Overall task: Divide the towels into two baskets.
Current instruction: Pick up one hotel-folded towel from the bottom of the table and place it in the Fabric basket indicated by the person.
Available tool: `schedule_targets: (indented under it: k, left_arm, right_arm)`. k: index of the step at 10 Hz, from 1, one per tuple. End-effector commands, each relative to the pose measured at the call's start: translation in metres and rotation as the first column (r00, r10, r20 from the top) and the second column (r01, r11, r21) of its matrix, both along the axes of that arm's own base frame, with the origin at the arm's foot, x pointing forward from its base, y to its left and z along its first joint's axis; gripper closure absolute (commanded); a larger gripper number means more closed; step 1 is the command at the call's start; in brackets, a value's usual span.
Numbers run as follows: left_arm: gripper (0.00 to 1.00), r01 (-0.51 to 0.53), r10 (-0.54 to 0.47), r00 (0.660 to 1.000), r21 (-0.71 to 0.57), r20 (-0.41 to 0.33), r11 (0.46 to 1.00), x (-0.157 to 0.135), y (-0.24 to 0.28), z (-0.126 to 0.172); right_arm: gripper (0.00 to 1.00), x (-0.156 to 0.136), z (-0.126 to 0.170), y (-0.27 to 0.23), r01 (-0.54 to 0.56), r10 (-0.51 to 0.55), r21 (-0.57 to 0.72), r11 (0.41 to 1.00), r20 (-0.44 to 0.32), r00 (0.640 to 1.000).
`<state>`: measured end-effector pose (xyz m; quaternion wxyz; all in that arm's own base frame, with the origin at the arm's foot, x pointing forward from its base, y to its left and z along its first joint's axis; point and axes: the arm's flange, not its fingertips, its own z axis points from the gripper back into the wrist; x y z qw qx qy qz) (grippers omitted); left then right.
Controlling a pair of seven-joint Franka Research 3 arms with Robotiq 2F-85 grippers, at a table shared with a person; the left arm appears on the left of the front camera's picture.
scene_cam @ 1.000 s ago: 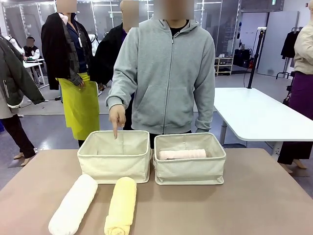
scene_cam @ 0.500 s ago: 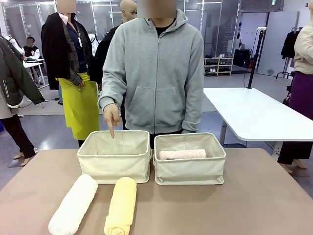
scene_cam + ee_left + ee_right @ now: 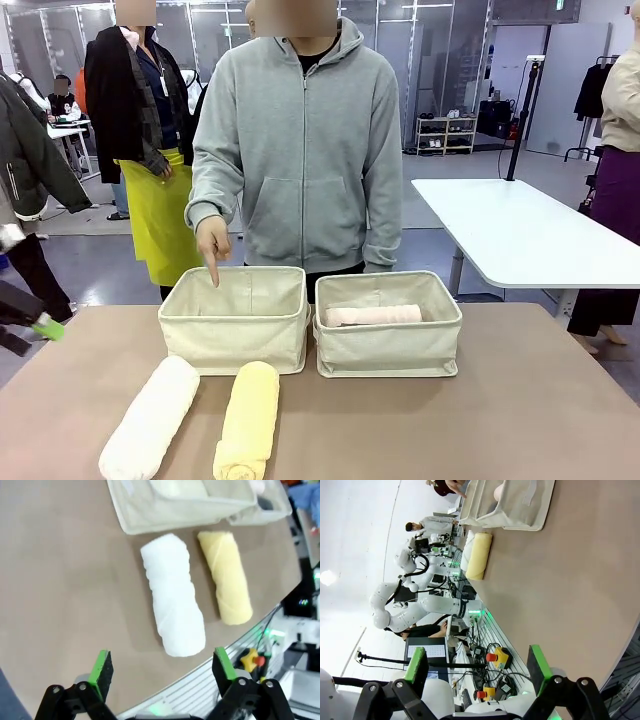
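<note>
Your left hand (image 3: pixel 162 665): pads apart, holding nothing, hovering above worktop (image 3: pixel 60 580) near end of white towel (image 3: pixel 172 595). Your right hand (image 3: pixel 478 662): pads apart, empty, out by worktop edge. White towel and yellow towel (image 3: pixel 225 575) lie side by side on worktop with a narrow gap, just in front of left basket (image 3: pixel 235 335). Pink towel (image 3: pixel 372 315) lies inside right basket (image 3: pixel 388 350). Baskets stand side by side. Person's finger (image 3: pixel 214 272) points down into left basket.

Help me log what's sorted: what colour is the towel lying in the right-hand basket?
Pale pink. The towel in the right-hand basket shows best in the front view.
</note>
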<state>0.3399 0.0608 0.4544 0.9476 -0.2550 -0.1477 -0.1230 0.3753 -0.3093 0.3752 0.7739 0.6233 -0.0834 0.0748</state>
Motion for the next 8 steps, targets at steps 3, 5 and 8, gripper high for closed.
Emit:
schedule_targets:
  k: [3, 5, 8]
  left_arm:
    - [0.0, 0.067, -0.057, 0.996, 0.16, -0.061, 0.985, -0.037, -0.067, -0.063]
    - [0.0, -0.021, 0.037, 0.994, 0.151, -0.101, 0.988, -0.041, -0.09, -0.085]
    - [0.0, -0.057, 0.077, 0.986, 0.139, -0.149, 0.989, -0.041, -0.108, -0.116]
  right_arm:
    - [0.0, -0.002, 0.003, 0.003, 0.005, -0.005, -0.005, 1.0, -0.001, 1.0]
    - [0.0, -0.002, 0.003, 0.003, 0.005, -0.005, -0.005, 1.0, -0.001, 1.0]
    - [0.0, -0.002, 0.003, 0.003, 0.005, -0.005, -0.005, 1.0, -0.001, 1.0]
